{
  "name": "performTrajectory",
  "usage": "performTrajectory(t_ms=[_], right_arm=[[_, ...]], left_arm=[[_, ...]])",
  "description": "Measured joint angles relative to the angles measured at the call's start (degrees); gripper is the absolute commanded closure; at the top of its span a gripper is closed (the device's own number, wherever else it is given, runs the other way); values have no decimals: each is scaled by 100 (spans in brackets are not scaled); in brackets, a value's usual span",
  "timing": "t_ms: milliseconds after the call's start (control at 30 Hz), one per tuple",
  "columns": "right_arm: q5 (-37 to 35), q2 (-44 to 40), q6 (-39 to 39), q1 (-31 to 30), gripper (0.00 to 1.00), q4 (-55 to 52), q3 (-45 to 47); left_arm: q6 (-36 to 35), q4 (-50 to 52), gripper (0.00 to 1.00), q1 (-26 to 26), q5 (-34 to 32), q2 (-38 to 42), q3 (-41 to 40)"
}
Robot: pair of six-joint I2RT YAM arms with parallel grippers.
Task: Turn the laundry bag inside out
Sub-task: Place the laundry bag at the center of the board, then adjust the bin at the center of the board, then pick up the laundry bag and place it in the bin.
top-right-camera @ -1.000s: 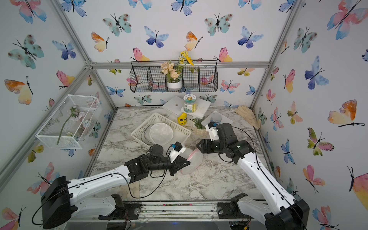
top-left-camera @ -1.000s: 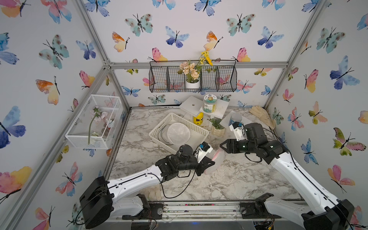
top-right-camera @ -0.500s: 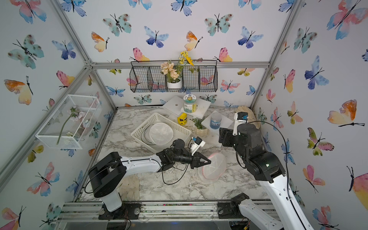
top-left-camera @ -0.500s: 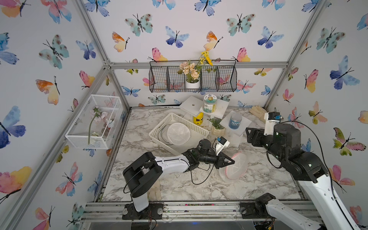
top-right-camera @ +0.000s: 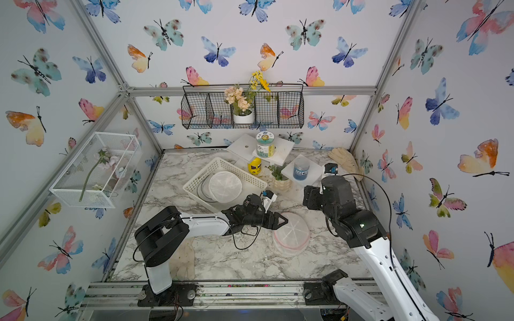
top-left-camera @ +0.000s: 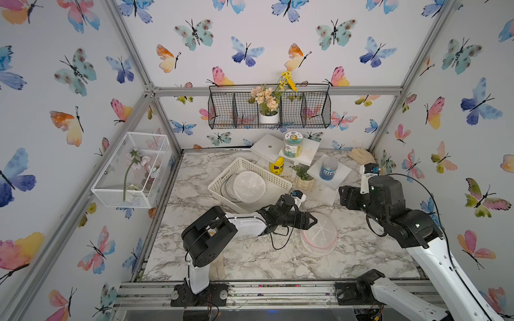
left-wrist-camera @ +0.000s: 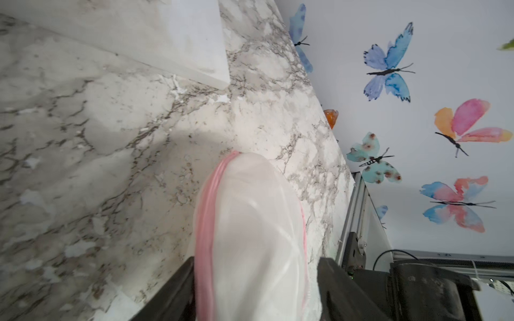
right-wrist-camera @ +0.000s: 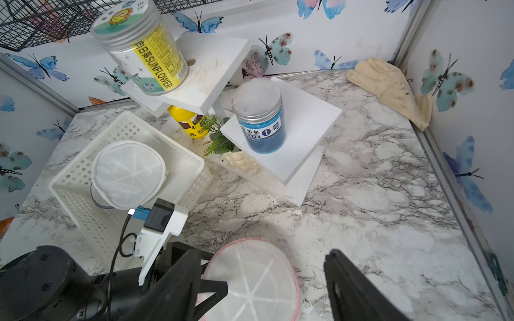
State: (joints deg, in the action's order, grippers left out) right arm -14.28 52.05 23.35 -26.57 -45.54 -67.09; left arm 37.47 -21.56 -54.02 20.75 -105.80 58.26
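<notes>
Marble-patterned table (top-left-camera: 250, 258) forms the cell floor. Directions below take 12 o'clock as the back wall, as seen in both top views.

Left arm (top-left-camera: 244, 225) extends from 7 o'clock toward the centre, low over the surface. Right arm (top-left-camera: 411, 228) comes up from 5 o'clock and bends toward 2 o'clock, with its wrist well above the table.

Basket (top-left-camera: 222, 175) — white, perforated — sits at 11 o'clock of centre and holds a white mesh disc (top-left-camera: 249, 186). Stepped shelf (top-left-camera: 342, 173) stands at 1 o'clock, with a blue jar (top-left-camera: 328, 168) on one step.

Bag (top-left-camera: 319, 236), a round mesh pouch with a pink rim, lies flat on the table just toward 4 o'clock of centre, apart from the basket. Glove (top-left-camera: 361, 157) lies in the back corner at 2 o'clock.

Left gripper (top-left-camera: 309, 223) is at the bag's 10 o'clock edge. Its jaws are spread apart; in the left wrist view the bag's rim sits between them with a gap on one side, so nothing is clamped.

Right gripper (right-wrist-camera: 262, 253) hangs off toward 1 o'clock of the bag — jaws wide apart, empty, clear of the mesh.
</notes>
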Motion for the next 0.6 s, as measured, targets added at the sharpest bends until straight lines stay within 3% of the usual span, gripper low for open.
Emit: performTrajectory(t_ms=[233,433,600], right_arm=[[313,162,-201,0,30,358,192],[1491,846,-229,-35,36,1196,496],[1849,1880,262,-758,35,2059,748]], left_arm=[[-310,754,21,-9,-1377,1314,-109],[-702,1419,23,50,-2966,2551,-114],[-734,1818,23,695,-3834,3307,-551]])
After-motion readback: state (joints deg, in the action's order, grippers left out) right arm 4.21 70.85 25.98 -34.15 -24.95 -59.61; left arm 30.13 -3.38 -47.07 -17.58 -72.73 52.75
